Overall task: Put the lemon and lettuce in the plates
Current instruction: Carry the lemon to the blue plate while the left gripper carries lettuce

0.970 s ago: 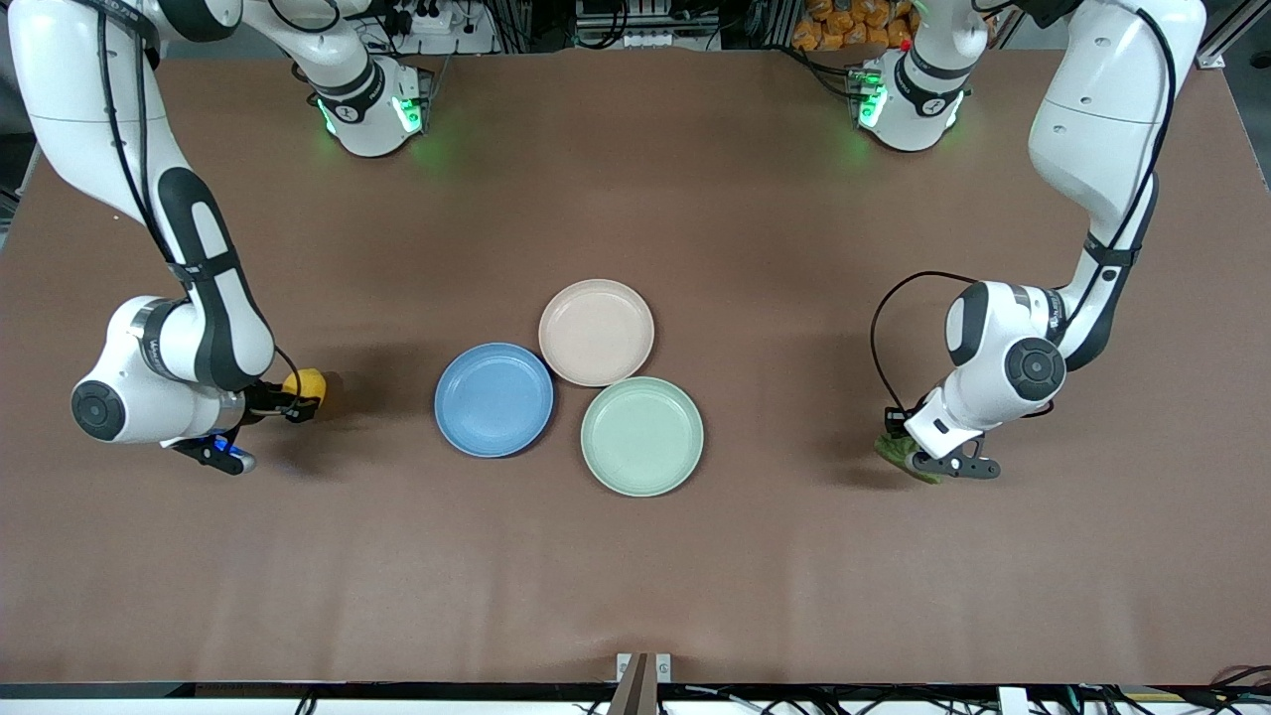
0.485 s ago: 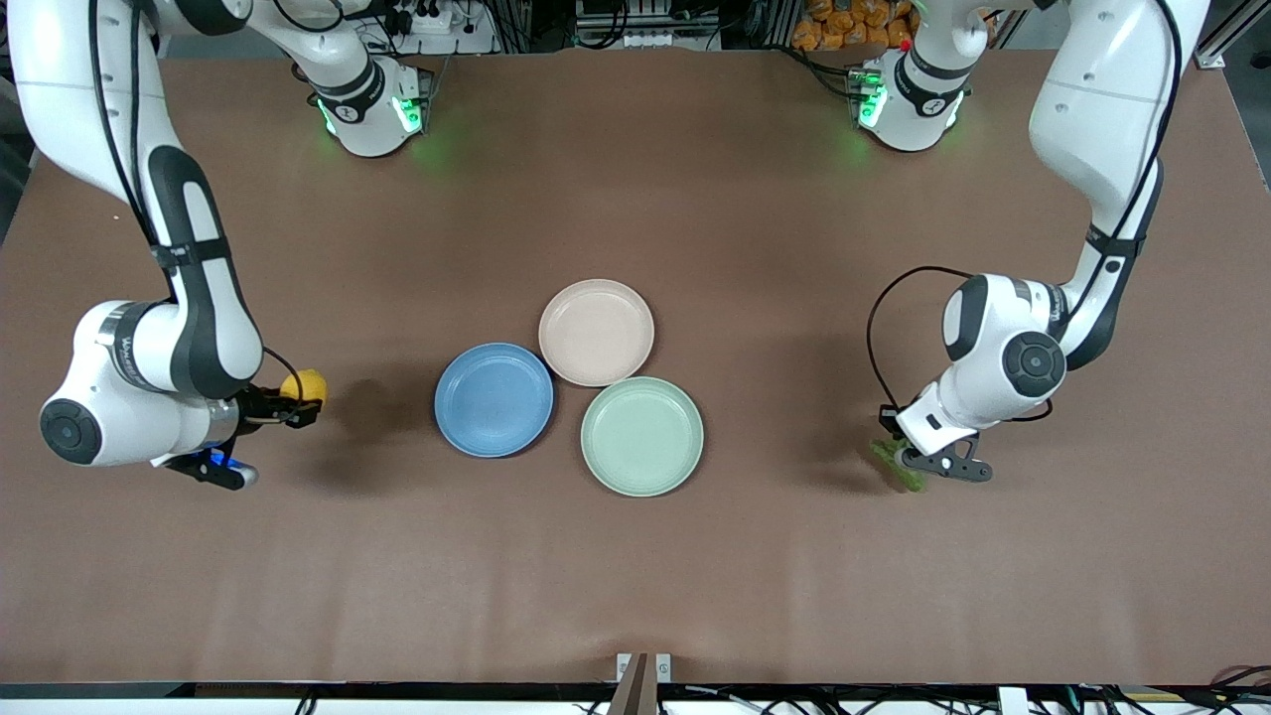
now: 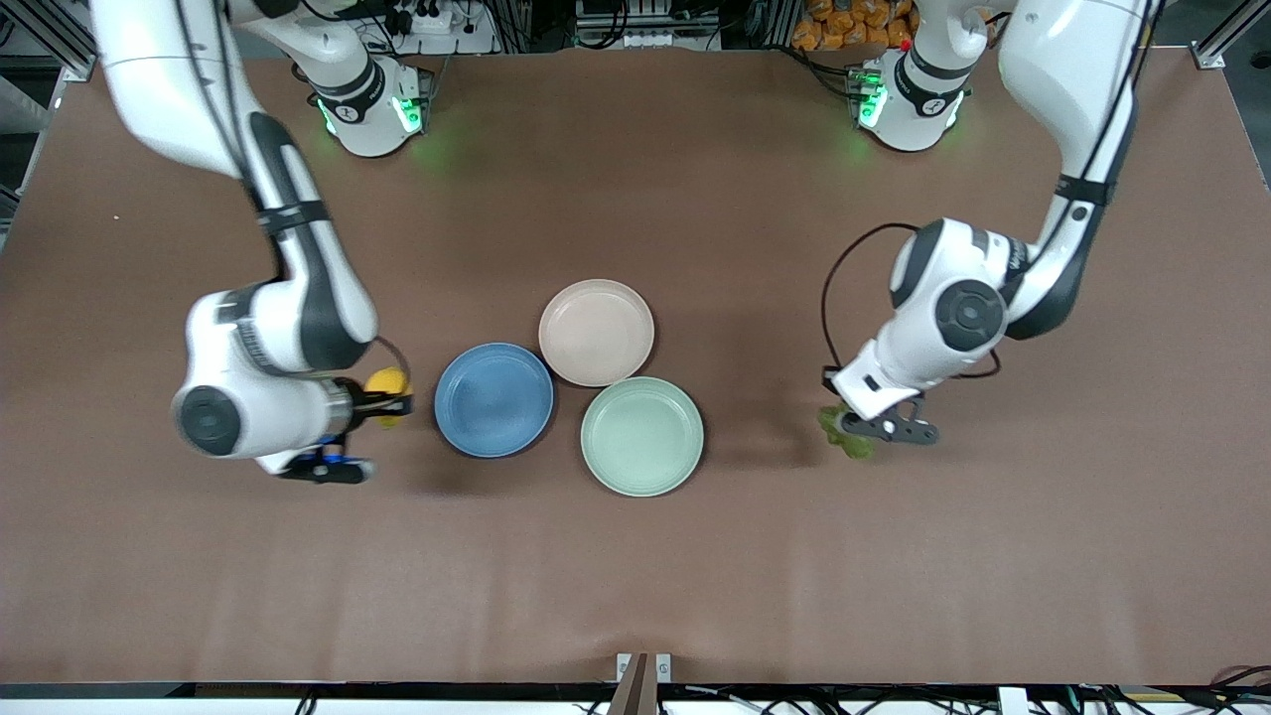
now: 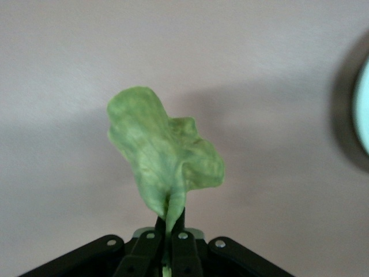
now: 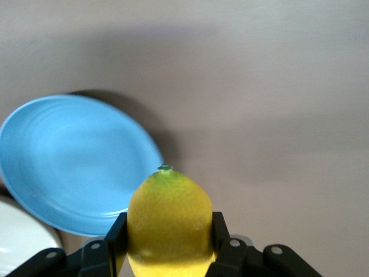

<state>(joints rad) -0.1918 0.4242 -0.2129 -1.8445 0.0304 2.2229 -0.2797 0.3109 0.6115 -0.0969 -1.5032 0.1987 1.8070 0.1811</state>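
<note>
Green plate (image 3: 641,436): nearest the front camera of the three plates, empty, touching or almost touching the other two; not one of the task's targets.

Left gripper (image 3: 856,434): up in the air over bare table toward the left arm's end, well apart from the plates; fingers pressed together on the lettuce's stem end, plain in the left wrist view (image 4: 170,245).

Lettuce (image 3: 844,437): hanging from the left gripper, pinched at its narrow base, the broad ruffled part free (image 4: 162,156). Judged very light, thin and floppy; likely to flap or fold in motion and to cling to a finger on release. Best held at the thicker stem, as now, and let go low over a plate.

Right gripper (image 3: 389,401): over the table just beside the blue plate, toward the right arm's end; fingers clamped on the lemon's two sides (image 5: 168,251).

Lemon (image 3: 386,384): held in the air across its middle, pointed tip aimed out past the fingertips. Judged firm and rather heavy for its size, with smooth curved skin; apt to roll once set down, so worth lowering close to the plate's middle before opening.

Blue plate (image 3: 494,399): empty, on the table between the lemon and the other plates; likely the lemon's target.

Pink plate (image 3: 596,332): empty, farthest from the front camera of the three; likely target for the lettuce.

Progress: both items lifted, neither placed yet.
</note>
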